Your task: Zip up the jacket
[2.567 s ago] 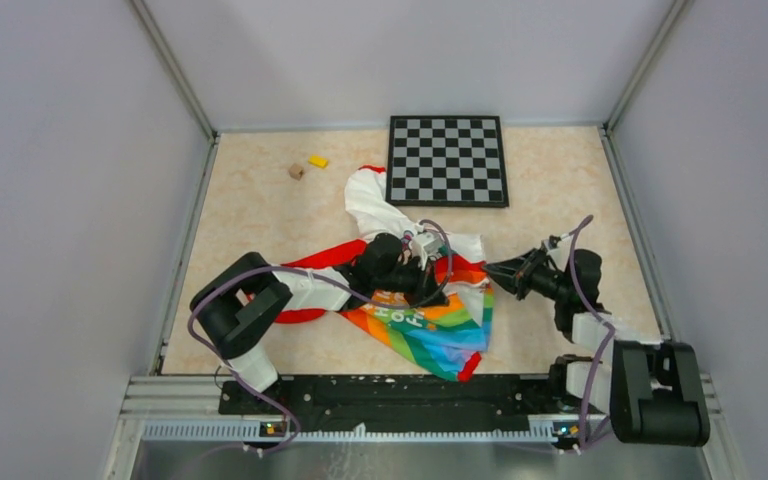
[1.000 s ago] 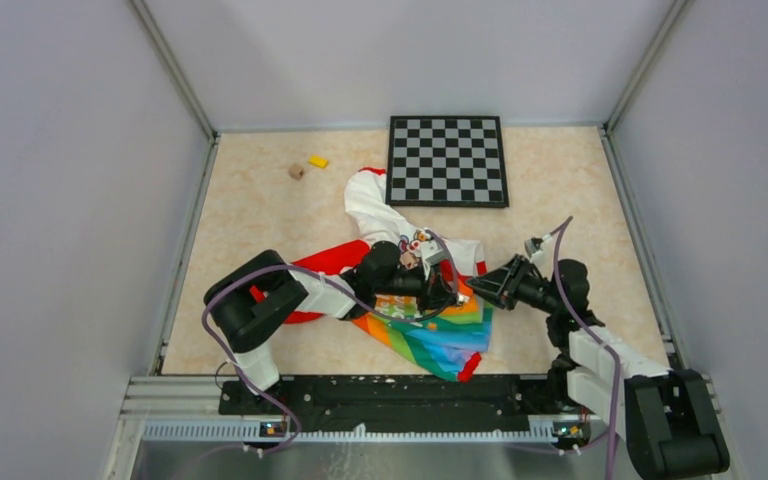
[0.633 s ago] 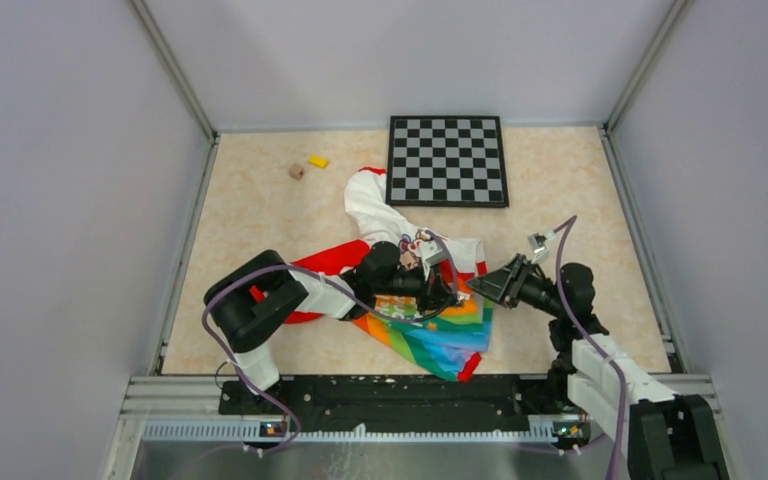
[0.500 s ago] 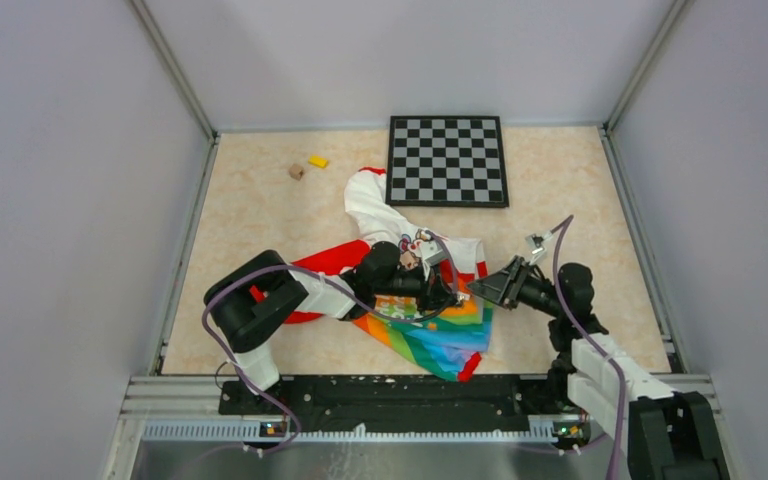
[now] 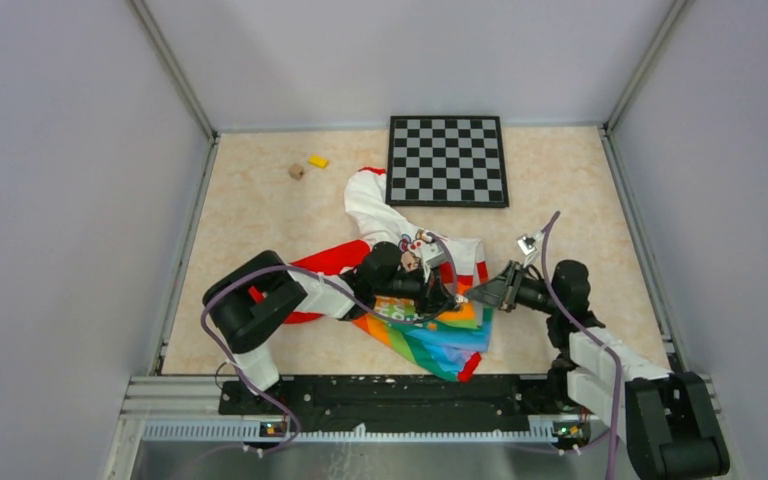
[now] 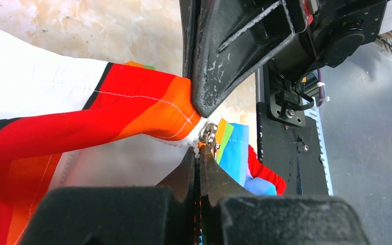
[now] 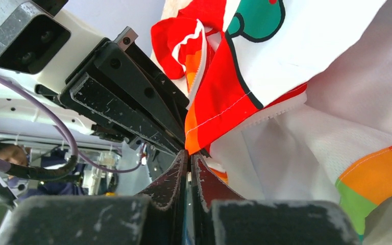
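Note:
The jacket [image 5: 430, 335] lies crumpled in mid-table, white upper part toward the back, rainbow panel toward the front. My left gripper [image 5: 452, 298] reaches in from the left and is shut on the zip edge of the jacket [image 6: 107, 117]. In the left wrist view, white zip teeth run between the left gripper [image 6: 199, 149] tips. A metal zip pull [image 6: 207, 134] hangs just beyond them. My right gripper [image 5: 472, 296] meets it from the right, tip to tip. In the right wrist view the right gripper [image 7: 190, 153] is shut on the orange hem of the jacket [image 7: 296, 46].
A black-and-grey checkerboard [image 5: 447, 160] lies at the back, touching the jacket's far sleeve. A yellow block [image 5: 318, 161] and a brown cube [image 5: 296, 171] sit at the back left. Grey walls close in three sides. The black base rail [image 5: 390, 395] runs along the near edge.
My right gripper has moved slightly toward the front beside the left gripper's tips and kept its jaws shut. The left arm and the jacket have stayed put.

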Motion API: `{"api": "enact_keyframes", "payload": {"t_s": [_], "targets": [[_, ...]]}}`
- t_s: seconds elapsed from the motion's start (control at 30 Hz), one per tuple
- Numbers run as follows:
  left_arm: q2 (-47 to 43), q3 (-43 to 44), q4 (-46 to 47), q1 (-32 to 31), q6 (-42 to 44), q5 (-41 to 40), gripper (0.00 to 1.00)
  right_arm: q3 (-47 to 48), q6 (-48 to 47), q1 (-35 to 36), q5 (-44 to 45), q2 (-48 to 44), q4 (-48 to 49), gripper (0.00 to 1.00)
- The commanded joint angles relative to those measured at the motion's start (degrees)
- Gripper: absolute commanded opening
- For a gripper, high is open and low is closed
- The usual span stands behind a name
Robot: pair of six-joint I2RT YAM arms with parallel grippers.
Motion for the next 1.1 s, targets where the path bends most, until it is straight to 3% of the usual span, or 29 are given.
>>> {"api": "enact_keyframes", "payload": {"t_s": [0.0,0.27,0.5,0.63,0.83,0.97,1.07], "targets": [[-4.17,-0.29,0.08,0.34,0.89,1.36,0.00,2.61,-5.32,0.46,0.70,0.74,5.67,0.00],[-9.97,-5.11,-1.08,1.30,3.69,0.71,0.00,-1.06,-1.07,0.45,0.08,6.23,31.01,0.00],[-14.05,-11.16,6.41,1.78,4.76,1.17,0.00,-3.74,12.26,0.39,-5.55,20.43,65.80,0.00],[-15.98,-15.88,14.83,1.78,6.42,0.75,0.00,-2.70,11.73,1.75,-6.78,22.76,66.17,0.00],[-15.13,-16.48,21.78,1.78,13.76,-0.29,0.00,-1.74,11.72,3.23,-8.08,15.75,63.88,0.00],[-14.46,-19.87,33.72,1.69,15.13,-1.91,0.00,-1.74,9.83,3.37,-8.47,9.95,58.01,0.00],[-14.74,-19.18,31.88,1.69,19.29,-1.80,0.00,-1.47,10.62,3.55,-8.92,6.35,57.69,0.00]]}}
